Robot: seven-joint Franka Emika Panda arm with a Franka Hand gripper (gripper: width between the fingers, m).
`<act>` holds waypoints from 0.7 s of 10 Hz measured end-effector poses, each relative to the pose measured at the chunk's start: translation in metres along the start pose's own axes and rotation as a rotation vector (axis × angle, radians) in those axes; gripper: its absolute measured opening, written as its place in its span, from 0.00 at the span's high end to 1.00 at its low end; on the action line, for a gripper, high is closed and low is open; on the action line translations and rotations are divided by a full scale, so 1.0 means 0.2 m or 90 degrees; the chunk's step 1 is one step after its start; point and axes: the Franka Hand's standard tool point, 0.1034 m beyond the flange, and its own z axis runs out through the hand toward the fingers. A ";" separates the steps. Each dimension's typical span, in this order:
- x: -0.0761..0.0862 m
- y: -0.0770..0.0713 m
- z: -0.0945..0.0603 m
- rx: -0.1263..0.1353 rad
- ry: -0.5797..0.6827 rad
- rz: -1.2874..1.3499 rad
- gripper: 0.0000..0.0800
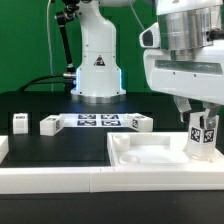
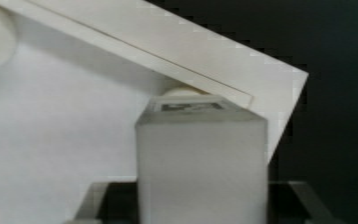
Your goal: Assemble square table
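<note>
While our claw (image 1: 203,118) grips the leg (image 1: 203,145) by its sides at the slab (image 1: 150,156) corner, we judge it light, stiff.

White square slab (image 1: 150,152), white leg (image 1: 204,135) with black-and-white tags, black tabletop (image 1: 60,150), green backdrop (image 1: 25,40)

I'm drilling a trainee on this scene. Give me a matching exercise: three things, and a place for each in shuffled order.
Things:
1 tabletop
2 marker board
3 tagged leg

Places:
A in the gripper
B between loose legs
C in front, at the exterior view's right

Pairs: 1-C, 2-B, 3-A
</note>
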 end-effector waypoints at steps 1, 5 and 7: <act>0.00 0.00 0.00 0.000 0.000 0.032 0.64; 0.00 0.00 0.00 0.000 0.000 0.140 0.64; 0.00 0.00 0.00 0.001 -0.002 0.200 0.64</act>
